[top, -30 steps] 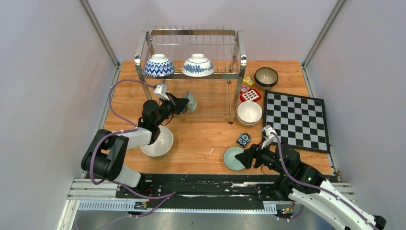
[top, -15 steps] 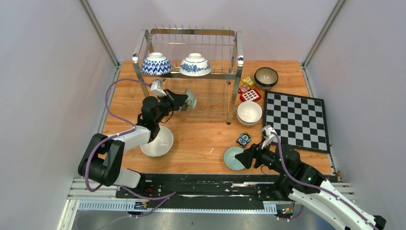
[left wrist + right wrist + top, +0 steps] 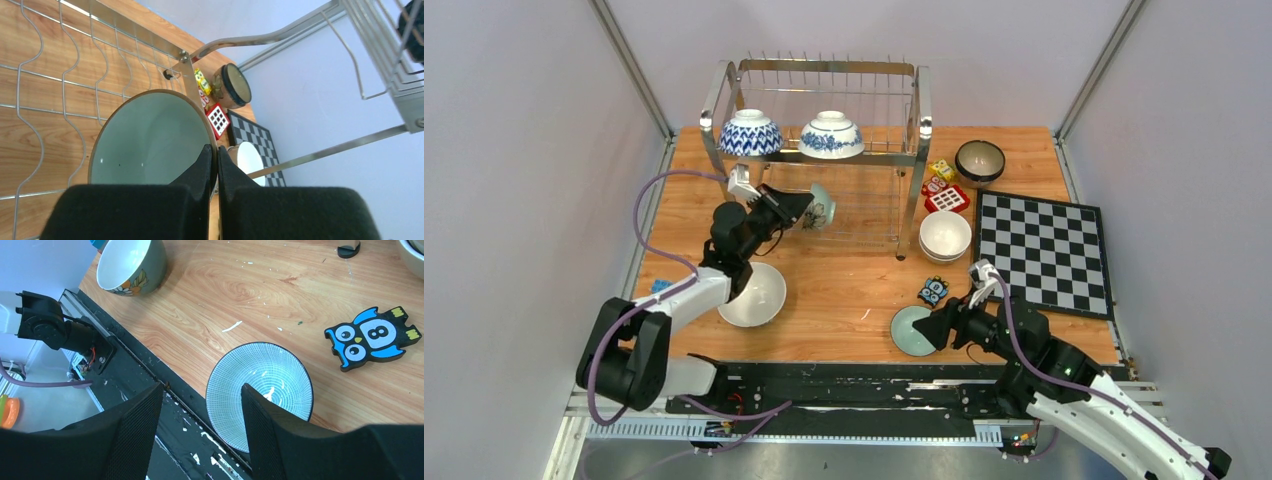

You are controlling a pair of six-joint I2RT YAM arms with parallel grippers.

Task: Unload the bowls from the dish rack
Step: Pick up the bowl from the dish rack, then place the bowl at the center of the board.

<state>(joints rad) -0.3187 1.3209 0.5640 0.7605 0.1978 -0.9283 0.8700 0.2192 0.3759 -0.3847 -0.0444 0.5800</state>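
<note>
Two sets of jaws showed. Nearest, the right jaws stood wide apart, gripping nothing, above the near rim of a pale blue bowl (image 3: 260, 385) that sat upright at the front edge of the worktop (image 3: 854, 280). Just beyond it lay an owl block (image 3: 372, 337). To the left, a white bowl (image 3: 754, 295) with a flowered outside sat under the left arm. Farther on, the left jaws were pinched narrow on the rim of a celadon bowl (image 3: 150, 135), which was tipped on edge at the front of the lower tier of the dish rack (image 3: 824, 67). Right of the rack stood stacked cream bowls (image 3: 945, 236) and a chessboard (image 3: 1044, 250). On the upper tier a blue zigzag bowl (image 3: 751, 134) and a blue-flowered bowl (image 3: 831, 135) sat upside down. A dark bowl (image 3: 980, 160) stood far right.
</note>
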